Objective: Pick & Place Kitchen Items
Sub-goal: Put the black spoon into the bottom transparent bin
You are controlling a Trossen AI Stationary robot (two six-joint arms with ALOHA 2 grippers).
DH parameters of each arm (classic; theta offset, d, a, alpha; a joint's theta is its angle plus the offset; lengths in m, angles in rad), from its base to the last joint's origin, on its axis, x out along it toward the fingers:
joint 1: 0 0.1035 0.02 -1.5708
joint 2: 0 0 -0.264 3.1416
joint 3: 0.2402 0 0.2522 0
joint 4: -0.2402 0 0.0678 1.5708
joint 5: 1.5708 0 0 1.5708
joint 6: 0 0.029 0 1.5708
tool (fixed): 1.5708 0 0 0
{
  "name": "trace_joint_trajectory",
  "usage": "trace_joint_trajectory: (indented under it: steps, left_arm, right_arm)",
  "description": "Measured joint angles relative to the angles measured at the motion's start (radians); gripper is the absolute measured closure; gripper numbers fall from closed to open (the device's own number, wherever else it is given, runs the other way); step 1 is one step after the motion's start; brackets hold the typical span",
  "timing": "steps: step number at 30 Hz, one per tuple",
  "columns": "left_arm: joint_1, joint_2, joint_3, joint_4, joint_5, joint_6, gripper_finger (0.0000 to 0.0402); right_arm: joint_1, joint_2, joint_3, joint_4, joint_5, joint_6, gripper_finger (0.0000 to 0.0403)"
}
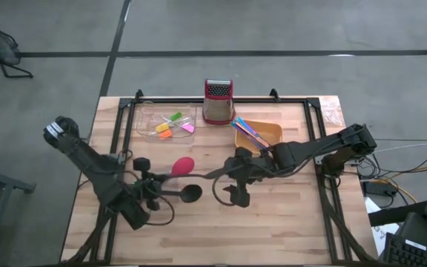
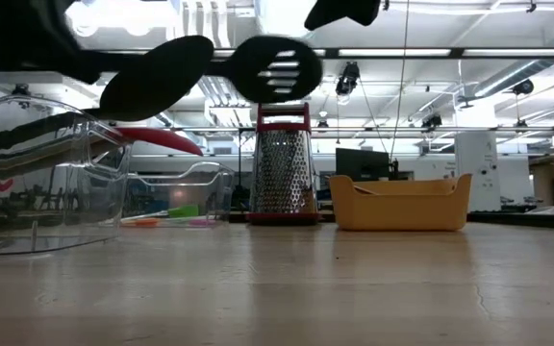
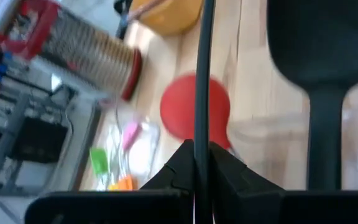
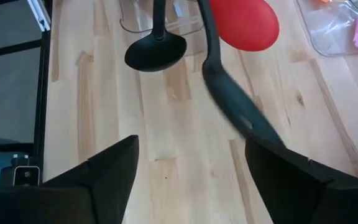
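My left gripper [image 1: 153, 185] is shut on the thin handle of a black slotted spoon [image 1: 215, 172], whose head [image 2: 277, 67] shows high above the table in the low view. A black solid spoon [image 1: 190, 194] and a red-headed spoon [image 1: 183, 165] stick out of a clear holder [image 2: 46, 173] beside that gripper. My right gripper [image 4: 191, 168] is open above the table. Its fingers stand apart, one of them beside the slotted head [image 4: 235, 106] without touching it. Small utensils with coloured heads [image 1: 170, 126] lie in a clear tray. Thin sticks [image 1: 247, 132] lie in the orange bowl. No spatula shows. My left gripper pinches the slotted spoon's thin handle [image 3: 201, 134] between its two fingers, at the end away from the head. The fingers come slanting down from the table's left and lie along the handle. The spoon is lifted clear, about level, with its head toward the table's right.
A red-topped metal grater [image 1: 218, 100] stands at the far middle. The clear tray [image 1: 148, 111] is to its left and the orange bowl [image 1: 271, 132] to its right. Bare wood lies toward the near edge [image 1: 221, 237]. Black frame rails run along both sides.
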Motion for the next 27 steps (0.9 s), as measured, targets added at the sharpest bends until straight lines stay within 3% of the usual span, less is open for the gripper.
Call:
trace_joint_trajectory:
  steps: [8, 14, 27]
  left_arm:
    - [-0.121, 0.0, 0.0, -0.228, 0.094, -0.319, 0.0378]
    - [-0.23, -0.001, -0.016, -0.285, 0.097, -0.485, 0.0378]
    - [-0.299, 0.0, -0.098, -0.33, 0.287, -0.683, 0.0377]
  right_arm:
    - [0.0, 0.0, 0.0, -0.001, 0.0, 0.0, 0.0101]
    - [0.0, 0.0, 0.0, -0.001, 0.0, 0.0, 0.0116]
    - [0.0, 0.0, 0.0, 0.0, 0.0, 0.0, 0.0148]
